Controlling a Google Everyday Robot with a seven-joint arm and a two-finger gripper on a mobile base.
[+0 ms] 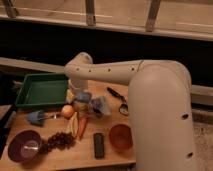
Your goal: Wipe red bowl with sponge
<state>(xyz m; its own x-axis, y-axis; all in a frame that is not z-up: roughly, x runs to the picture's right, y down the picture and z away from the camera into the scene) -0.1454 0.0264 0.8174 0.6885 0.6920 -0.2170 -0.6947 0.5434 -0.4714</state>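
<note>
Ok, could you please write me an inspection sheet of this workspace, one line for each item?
Surface: wooden table, crowded.
Job's things: red bowl upright near the front edge; sponge cannot be made out for certain.
Clutter: green tray, purple bowl, grapes, carrot, orange fruit, blue tool, black utensil, dark flat object.
Grippers: gripper low over the table's middle, behind the red bowl.
Cables: nothing seen.
Surroundings: metal posts above a dark wall.

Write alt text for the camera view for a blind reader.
A robot arm reaches over a wooden table, its gripper beside a bluish sponge, apart from the red bowl near the front edge. A green tray sits back left.
</note>
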